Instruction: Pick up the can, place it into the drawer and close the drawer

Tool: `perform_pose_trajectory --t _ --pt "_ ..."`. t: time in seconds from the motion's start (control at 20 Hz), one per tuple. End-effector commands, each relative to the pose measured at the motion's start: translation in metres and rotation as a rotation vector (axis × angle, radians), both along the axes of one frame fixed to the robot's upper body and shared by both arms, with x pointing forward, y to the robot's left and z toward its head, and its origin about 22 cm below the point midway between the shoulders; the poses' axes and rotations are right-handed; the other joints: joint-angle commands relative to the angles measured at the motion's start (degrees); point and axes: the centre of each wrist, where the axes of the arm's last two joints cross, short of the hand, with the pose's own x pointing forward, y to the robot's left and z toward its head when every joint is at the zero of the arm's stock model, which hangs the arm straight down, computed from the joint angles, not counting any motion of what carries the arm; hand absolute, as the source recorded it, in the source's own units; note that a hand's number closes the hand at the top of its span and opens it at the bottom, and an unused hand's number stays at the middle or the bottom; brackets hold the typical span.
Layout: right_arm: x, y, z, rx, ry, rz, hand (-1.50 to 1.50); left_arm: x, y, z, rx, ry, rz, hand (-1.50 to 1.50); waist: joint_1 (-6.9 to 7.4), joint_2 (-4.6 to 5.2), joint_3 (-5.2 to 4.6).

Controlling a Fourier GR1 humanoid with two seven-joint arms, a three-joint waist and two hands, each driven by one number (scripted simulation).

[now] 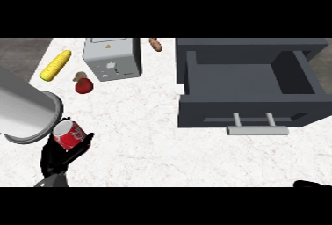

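Observation:
In the head view, a red can point(68, 134) with a silver top sits tilted at the lower left of the white counter. My left hand point(57, 157) curls its black fingers around the can, and the grey forearm point(23, 110) shows briefly below the hand. The dark grey drawer point(250, 72) stands open at the right with nothing inside, its pale handle point(256, 129) facing me. Only a small black piece of my right hand point(312, 183) shows at the lower right corner, well below the drawer.
A silver toaster point(111, 59) stands at the back left. A yellow corn cob point(56, 65), a red tomato point(83, 86) and a brown sausage point(155, 44) lie near it. Bare counter point(142, 145) stretches between the can and the drawer.

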Motion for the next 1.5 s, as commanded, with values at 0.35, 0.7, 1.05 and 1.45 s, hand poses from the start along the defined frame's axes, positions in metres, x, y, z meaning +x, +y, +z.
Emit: perform_pose_trajectory --t 0.35,0.7,1.05,1.45 --pt "-0.003 -0.015 0.001 -0.011 -0.009 -0.017 -1.50 0.023 -0.028 0.007 -0.030 -0.064 -0.149 1.50 0.19 -0.10 0.01" --pt "0.000 -0.004 -0.001 -0.023 -0.024 -0.005 -1.50 0.097 -0.102 0.035 -0.032 -0.126 -0.450 1.50 -1.09 0.21 -0.07" --pt "0.004 -0.008 0.005 -0.025 -0.042 -0.029 -1.50 0.136 -0.103 0.074 -0.055 -0.179 -0.477 1.50 -0.37 0.13 -0.04" --pt "-0.025 -0.005 0.014 -0.047 -0.011 -0.054 -1.50 0.157 -0.177 0.143 -0.003 -0.202 -0.602 1.50 0.19 -0.48 0.04"
